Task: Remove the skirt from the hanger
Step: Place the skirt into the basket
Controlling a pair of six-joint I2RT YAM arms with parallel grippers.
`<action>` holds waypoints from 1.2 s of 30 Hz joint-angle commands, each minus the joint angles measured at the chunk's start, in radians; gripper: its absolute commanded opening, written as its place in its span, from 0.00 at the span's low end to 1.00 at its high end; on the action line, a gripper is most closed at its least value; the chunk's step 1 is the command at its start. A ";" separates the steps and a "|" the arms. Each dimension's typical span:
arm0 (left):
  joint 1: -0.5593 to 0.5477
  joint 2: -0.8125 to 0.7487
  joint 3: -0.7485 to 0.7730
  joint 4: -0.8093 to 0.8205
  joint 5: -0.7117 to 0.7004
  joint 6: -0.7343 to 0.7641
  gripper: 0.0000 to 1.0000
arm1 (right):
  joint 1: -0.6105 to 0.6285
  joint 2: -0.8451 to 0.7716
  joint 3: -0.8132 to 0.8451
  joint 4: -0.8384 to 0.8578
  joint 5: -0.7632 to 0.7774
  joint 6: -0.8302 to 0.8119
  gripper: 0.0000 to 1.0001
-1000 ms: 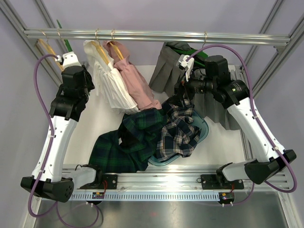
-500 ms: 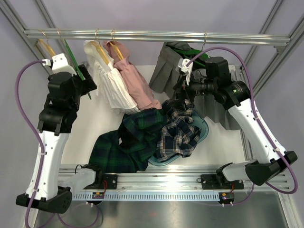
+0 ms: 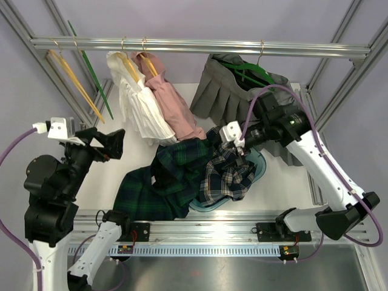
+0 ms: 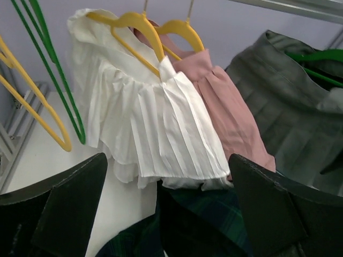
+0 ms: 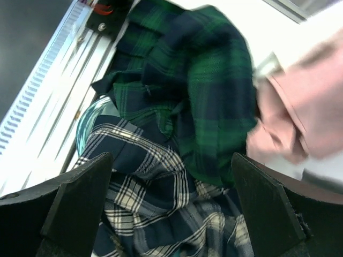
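Our left gripper (image 4: 167,160) gapes empty, facing the white skirt (image 4: 155,118) on its yellow hanger (image 4: 134,22) just ahead; our right gripper (image 5: 171,160), equally wide, hovers over heaped plaid skirts (image 5: 177,80).

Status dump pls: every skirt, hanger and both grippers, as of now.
white skirt: hanging on a yellow hanger
pink skirt: hanging on a second yellow hanger
grey skirt: hanging on a green hanger
spare yellow hanger: bare, on rail
spare green hanger: bare, on rail
green plaid skirt: off hanger, heaped on table
navy plaid skirt: off hanger, heaped over tub
left gripper: fingers open, empty
right gripper: fingers open, empty
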 commanded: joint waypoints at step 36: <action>-0.002 -0.319 -0.164 -0.213 -0.015 -0.138 0.99 | 0.505 0.281 0.057 0.500 0.710 0.147 0.06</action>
